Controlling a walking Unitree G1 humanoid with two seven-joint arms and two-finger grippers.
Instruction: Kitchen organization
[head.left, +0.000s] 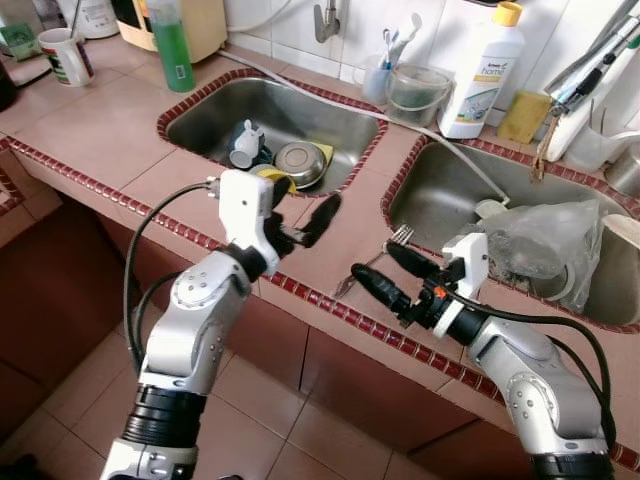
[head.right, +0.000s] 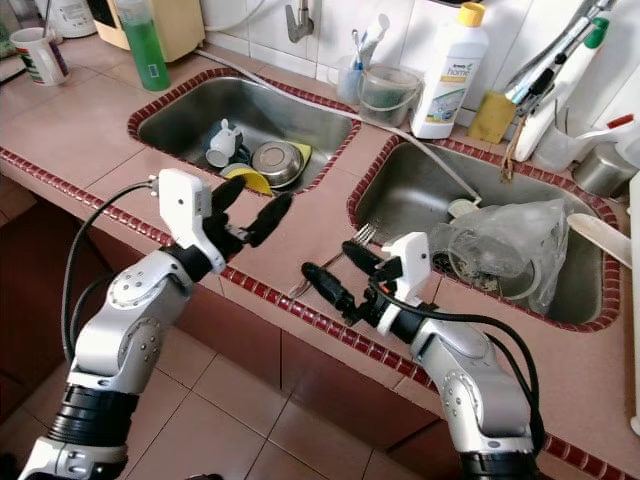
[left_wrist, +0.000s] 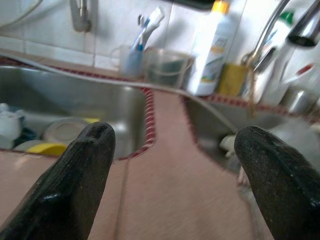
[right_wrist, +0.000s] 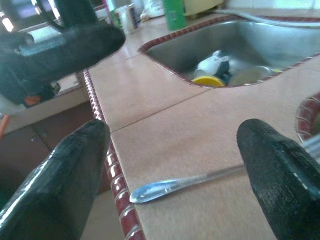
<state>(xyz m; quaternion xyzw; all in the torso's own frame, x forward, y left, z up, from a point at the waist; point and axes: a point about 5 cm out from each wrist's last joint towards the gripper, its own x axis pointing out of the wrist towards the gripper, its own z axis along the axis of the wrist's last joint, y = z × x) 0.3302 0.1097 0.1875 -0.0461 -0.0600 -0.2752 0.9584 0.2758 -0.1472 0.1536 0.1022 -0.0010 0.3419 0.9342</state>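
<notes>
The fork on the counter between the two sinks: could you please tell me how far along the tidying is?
Nothing looks put away yet. The fork lies on the counter, untouched. In hand: the right gripper is open beside it, and the left gripper hovers open nearby. Left: dishes in the left sink and a plastic bag in the right sink.

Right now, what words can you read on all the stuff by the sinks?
"home" on the white bottle with the yellow cap; the smaller print above it is too blurred to read.
Mug at the far left: printed pattern, too small to read.
Green bottle: no words can be made out.
</notes>
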